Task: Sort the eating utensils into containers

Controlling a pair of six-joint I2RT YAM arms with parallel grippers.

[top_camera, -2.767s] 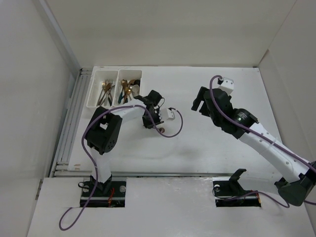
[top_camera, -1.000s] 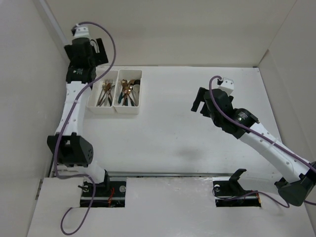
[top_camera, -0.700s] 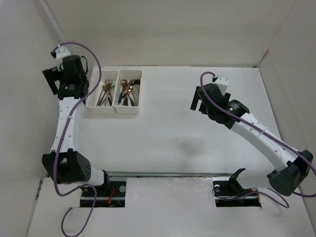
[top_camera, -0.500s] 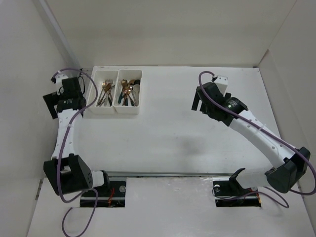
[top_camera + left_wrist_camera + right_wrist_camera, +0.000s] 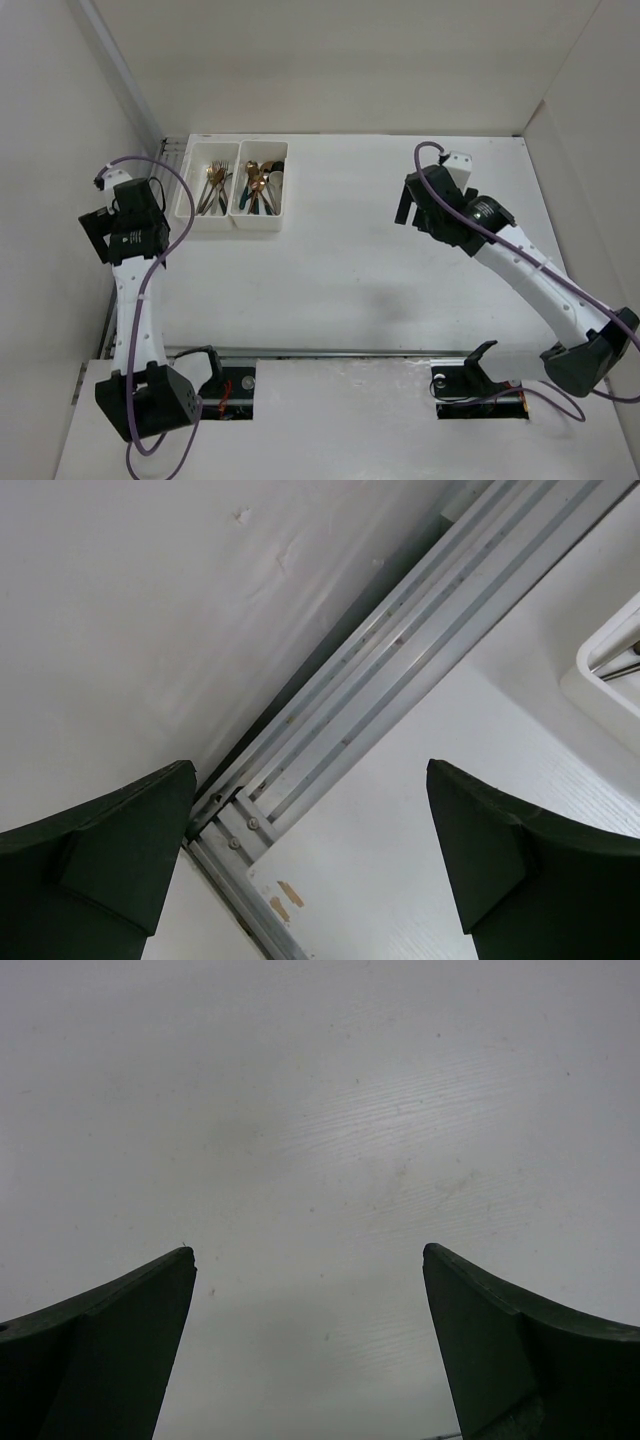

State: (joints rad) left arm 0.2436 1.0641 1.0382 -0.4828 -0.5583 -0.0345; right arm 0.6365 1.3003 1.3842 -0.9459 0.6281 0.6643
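Bins [image 5: 205, 222]: 2, side by side, utensils [image 5: 255, 188] in both, too bunched to count. L gripper [image 5: 308, 770] + R gripper [image 5: 308, 1250]: jaws wide apart, empty.

A robot lab's test cell: plain white panels [image 5: 330, 60] wall in a white table [image 5: 340, 290], an aluminium rail [image 5: 420, 640] lines its left edge, and a cabled left arm [image 5: 135, 300] and right arm [image 5: 530, 275] are bolted along the bottom of the frame.
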